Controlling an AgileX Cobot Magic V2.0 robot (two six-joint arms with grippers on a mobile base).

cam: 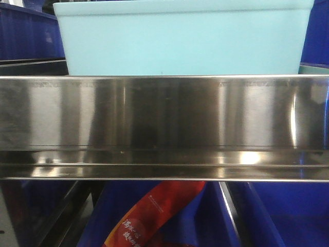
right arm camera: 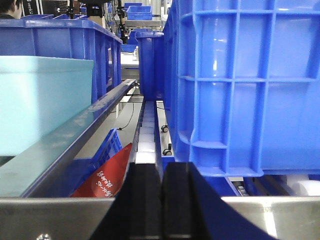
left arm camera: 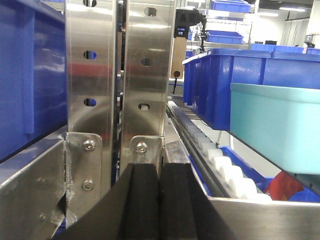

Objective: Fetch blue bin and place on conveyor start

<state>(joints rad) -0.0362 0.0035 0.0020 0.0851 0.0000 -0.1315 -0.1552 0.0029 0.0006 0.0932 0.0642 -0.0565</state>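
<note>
While dark bins (cam: 25,31) flank it, steel rail (cam: 164,123) fronts blue bin (cam: 180,41).

steel shelf (cam: 164,118), blue bin (cam: 180,36) on it

One blue bin (cam: 180,38) (turquoise), one red packet (cam: 154,216).

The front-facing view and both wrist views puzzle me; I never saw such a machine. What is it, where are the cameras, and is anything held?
It is a robot with two arms. The front camera looks straight ahead: a pale turquoise bin stands behind a steel rail, and a red packet lies below. The other two cameras sit on the wrists; the black fingers at each bottom edge are the left hand and the right hand. Both are shut and hold nothing. Dark blue bins stand nearby.
</note>
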